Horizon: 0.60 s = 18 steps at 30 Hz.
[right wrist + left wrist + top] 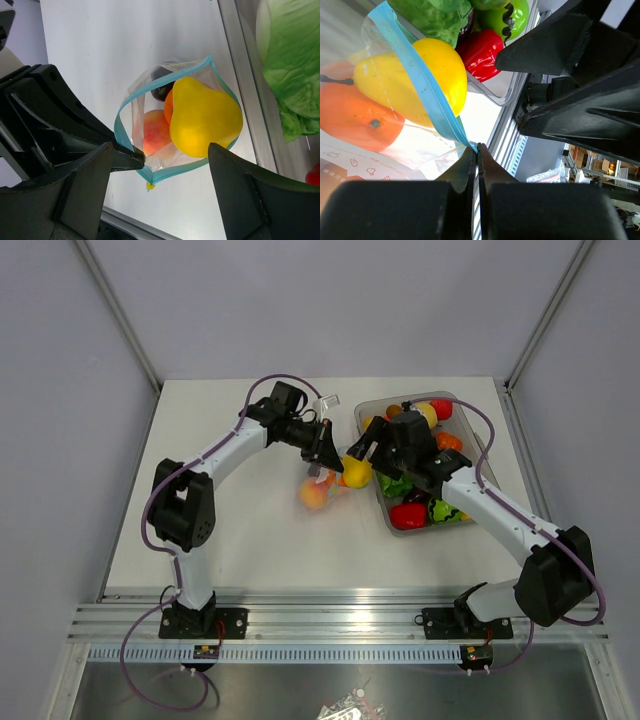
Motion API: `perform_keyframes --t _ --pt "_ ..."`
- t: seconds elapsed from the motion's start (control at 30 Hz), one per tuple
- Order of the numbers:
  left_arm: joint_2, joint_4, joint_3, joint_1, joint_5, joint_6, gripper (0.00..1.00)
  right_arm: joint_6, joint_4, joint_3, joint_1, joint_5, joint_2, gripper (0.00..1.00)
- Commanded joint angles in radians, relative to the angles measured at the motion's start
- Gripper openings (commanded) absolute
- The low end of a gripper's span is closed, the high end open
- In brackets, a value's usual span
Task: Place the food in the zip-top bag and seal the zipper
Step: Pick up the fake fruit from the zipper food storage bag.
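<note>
While the left gripper (476, 150) pinches the zipper (420, 82) corner tight, the right gripper (157, 150) hangs wide open and empty over the pear (205, 117), which sits half in the mouth of the bag (135, 107), at mid-table. The peach (155, 132) and orange (355, 115) are already inside. Filling looks nearly done; next, nudge the pear deeper, then press the strip. White table (250, 550), tray (372, 405) at the bag's 3 o'clock, grey walls (60, 390)

A rigid clear tray (380, 502) is set on the right half of the white worktop (250, 550), its long sides running away from the near edge. Inside it, green lettuce (295, 65) is seen against the left wall. The worktop is enclosed by grey wall panels (60, 390), and an aluminium rail (340, 625) is fixed along its near edge.
</note>
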Motion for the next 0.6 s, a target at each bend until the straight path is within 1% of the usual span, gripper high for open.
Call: perform_keyframes --t 0.0,0.17,0.3,0.37,0.57 --pt "-0.063 0.080 -0.004 0.006 0.056 -0.026 0.00 -0.012 -0.008 -0.014 -0.005 0.036 -0.016 0.83" --pt "-0.063 0.087 -0.004 0.007 0.059 -0.029 0.00 -0.013 -0.007 -0.020 -0.011 0.038 0.002 0.81" --pt "-0.071 0.083 -0.003 0.009 0.062 -0.028 0.00 -0.065 -0.039 -0.005 -0.016 0.059 0.039 0.82" --pt "-0.073 0.084 -0.004 0.009 0.061 -0.026 0.00 -0.087 -0.051 0.009 -0.021 0.041 0.070 0.82" --pt "-0.069 0.094 -0.007 0.009 0.067 -0.034 0.00 -0.122 -0.057 0.056 -0.019 -0.003 0.129 0.89"
